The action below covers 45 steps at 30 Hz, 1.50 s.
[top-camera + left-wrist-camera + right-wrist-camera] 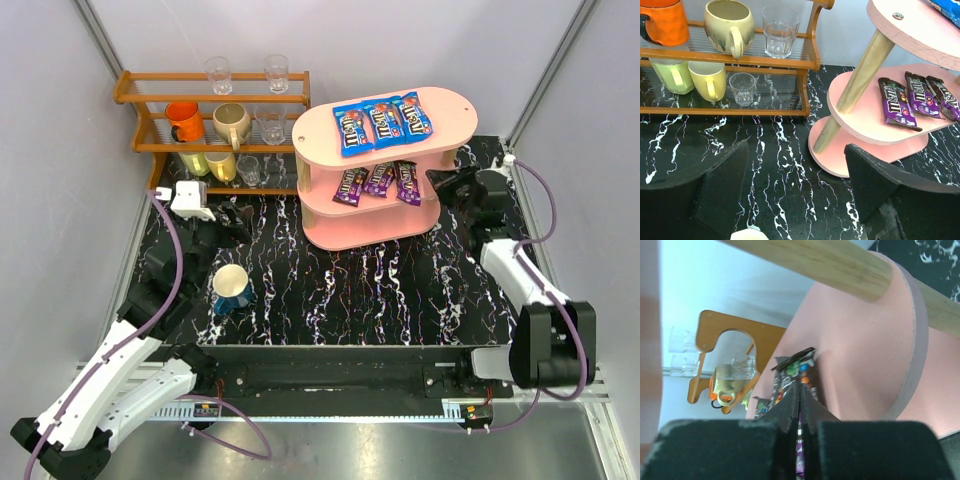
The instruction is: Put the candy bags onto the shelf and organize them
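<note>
The pale pink shelf (322, 135) stands at the back centre. Three blue candy bags (384, 121) lie side by side on its top tier. Three purple-brown candy bags (379, 178) lie in a row on the middle tier, also in the left wrist view (897, 102). My right gripper (438, 180) reaches in at the middle tier's right end and is shut and empty just right of the rightmost purple bag (800, 371), which rests on that tier (865, 340). My left gripper (238, 222) is open and empty, high over the table left of the shelf (865, 117).
An orange-brown wooden rack (140, 100) with mugs and glasses stands at the back left, close ahead of my left gripper (796, 150). A blue-green mug (231, 287) stands on the black marbled table beside the left arm.
</note>
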Available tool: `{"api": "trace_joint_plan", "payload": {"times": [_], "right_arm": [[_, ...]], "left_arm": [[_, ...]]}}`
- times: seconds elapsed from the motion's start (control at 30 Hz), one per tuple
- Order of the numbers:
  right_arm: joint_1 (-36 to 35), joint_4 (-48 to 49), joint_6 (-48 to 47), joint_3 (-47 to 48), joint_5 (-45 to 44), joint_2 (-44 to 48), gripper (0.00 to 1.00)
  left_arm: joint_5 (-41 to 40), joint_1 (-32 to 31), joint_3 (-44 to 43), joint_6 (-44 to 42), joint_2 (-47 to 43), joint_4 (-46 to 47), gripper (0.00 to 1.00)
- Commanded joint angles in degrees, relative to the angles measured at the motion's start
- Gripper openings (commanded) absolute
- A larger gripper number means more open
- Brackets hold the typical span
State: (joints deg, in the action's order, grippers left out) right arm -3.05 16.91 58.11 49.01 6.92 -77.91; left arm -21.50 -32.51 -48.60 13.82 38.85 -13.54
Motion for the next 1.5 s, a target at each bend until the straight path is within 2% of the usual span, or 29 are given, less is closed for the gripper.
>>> {"api": "trace_joint_plan", "payload": {"times": [0.0, 0.13, 0.27, 0.33, 0.47, 0.7, 1.0, 1.17, 1.47], "right_arm": [[-0.1, 4.4, -6.2, -2.3, -3.2, 8.3, 0.10], [-0.1, 1.9, -6.8, -4.8, -1.0, 14.8, 0.39], [0.0, 0.2, -2.5, -9.6, 2.5, 18.9, 0.53], [-0.1, -0.3, 0.2, -11.8, 3.8, 20.9, 0.69], [-0.1, -3.5, 3.6, -16.8, 4.4, 23.1, 0.77], [-0.1, 3.8, 8.9, -21.0, 9.0, 20.0, 0.77], [-0.2, 21.2, 17.3, -23.1, 13.0, 11.3, 0.77], [-0.2, 25.6, 19.3, -22.9, 13.1, 9.6, 0.71], [-0.2, 27.1, 20.1, -21.8, 13.0, 9.5, 0.57]], "left_arm": [[0.0, 0.3, -1.1, 0.7, -1.6, 1.4, 0.81], [0.7, 0.3, -1.0, 1.5, -2.6, 0.9, 0.81], [0.8, 0.3, -0.8, 2.0, -3.6, 0.7, 0.81], [0.9, 0.3, -0.7, 2.1, -3.9, 0.4, 0.81], [1.4, 0.3, -1.0, 2.3, -3.9, 0.3, 0.81], [1.7, 0.3, -1.3, 2.4, -3.1, 0.5, 0.81], [1.3, 0.3, -1.6, 2.0, -3.0, 0.5, 0.81], [0.8, 0.3, -1.4, 1.6, -3.1, 0.4, 0.81], [0.9, 0.3, -1.1, 1.9, -2.8, 0.7, 0.81]]}}
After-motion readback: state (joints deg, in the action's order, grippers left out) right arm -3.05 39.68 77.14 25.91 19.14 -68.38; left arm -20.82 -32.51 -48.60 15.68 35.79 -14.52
